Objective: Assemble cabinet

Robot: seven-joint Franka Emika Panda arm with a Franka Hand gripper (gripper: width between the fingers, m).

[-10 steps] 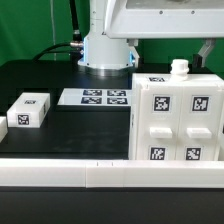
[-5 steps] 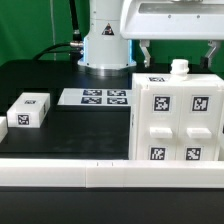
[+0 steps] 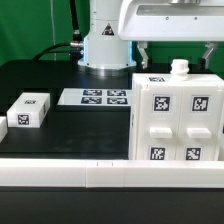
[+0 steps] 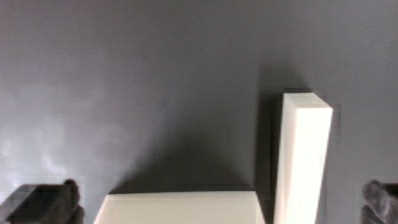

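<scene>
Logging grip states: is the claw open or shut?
Open: the claw hovers above the table by the cabinet, fingers wide apart, holding nothing.

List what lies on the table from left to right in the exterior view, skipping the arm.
small white tagged block → marker board → cabinet
</scene>
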